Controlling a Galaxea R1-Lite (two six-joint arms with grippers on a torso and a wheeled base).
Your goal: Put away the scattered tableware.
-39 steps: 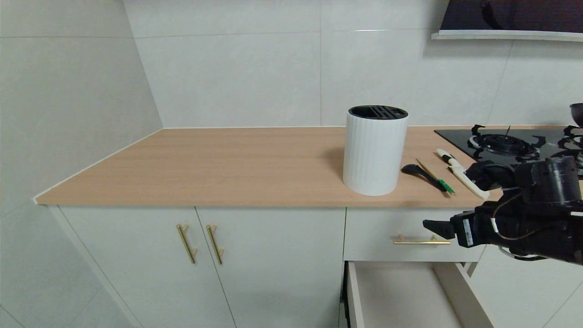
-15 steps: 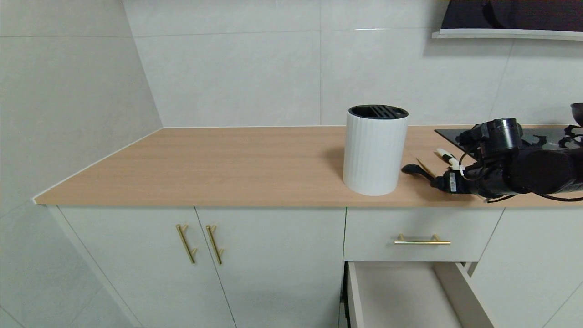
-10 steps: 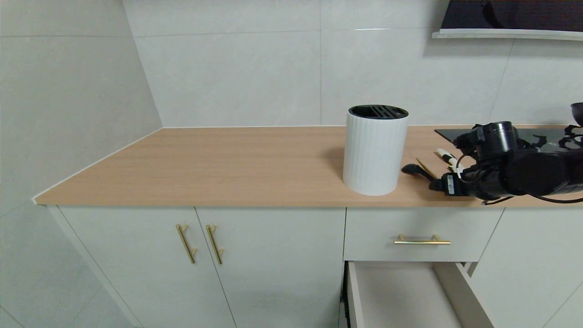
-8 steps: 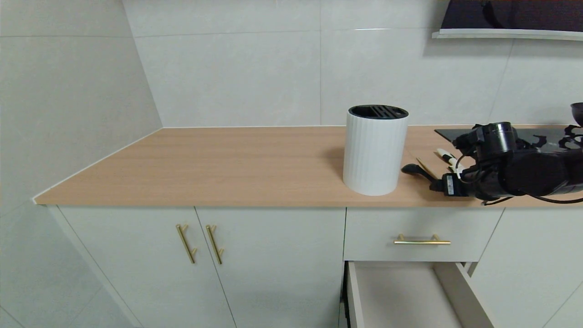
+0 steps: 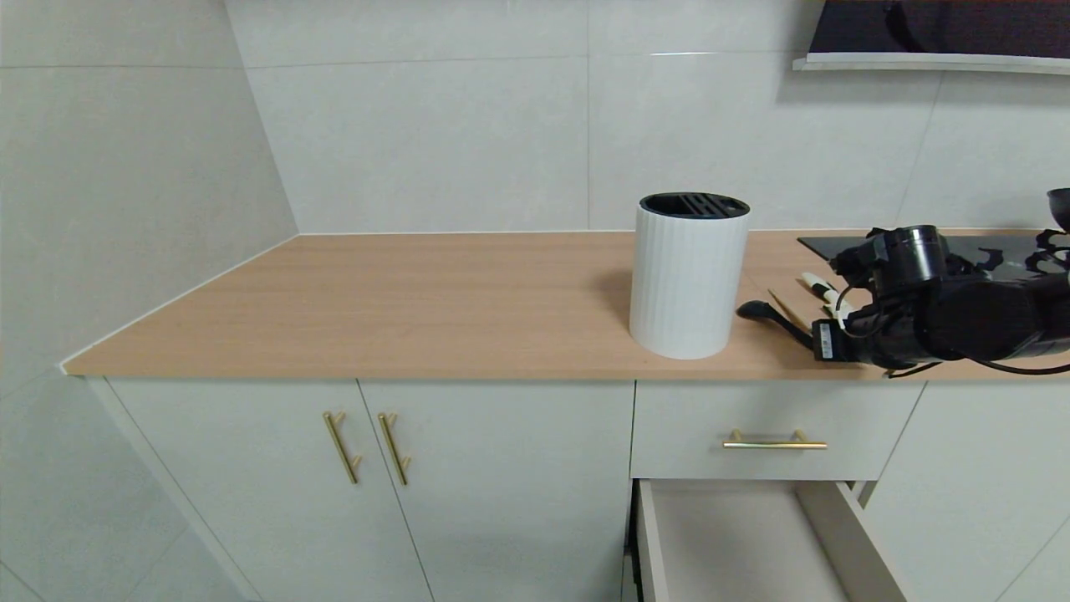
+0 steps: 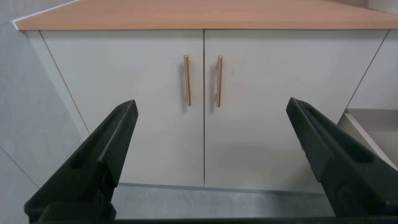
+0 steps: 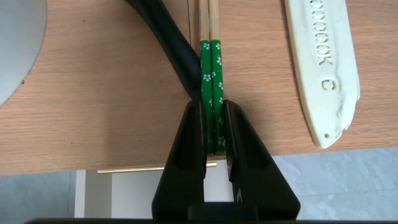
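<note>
A long wooden tabletop (image 5: 418,301) runs along a tiled wall, over white cabinet doors (image 6: 124,112) with gold bar handles. Below its right part sits a shut drawer (image 5: 773,418), and under that an open drawer (image 5: 648,535) pulled out toward the near side. A black gas hob (image 5: 827,245) is set into the far right of the tabletop.

A white ribbed cylindrical utensil holder (image 5: 687,276) with a black slotted top stands upright right of the middle. The scattered pieces lie just to its right, between it and the hob.

The left gripper (image 6: 210,109) hangs low in front of the cabinet doors, its jaws wide apart with nothing between them. The right gripper (image 7: 214,118) slants downward at the near edge of the tabletop, right of the holder.

A white knife (image 7: 326,68) lies farthest right, apart from the others. A black spoon (image 5: 752,310) lies with its bowl near the holder, its handle running alongside and touching a pair of chopsticks (image 7: 211,62). The chopsticks lie flat, side by side. Their green patterned ends point to the near edge, where the right gripper's jaws are clamped on them.
</note>
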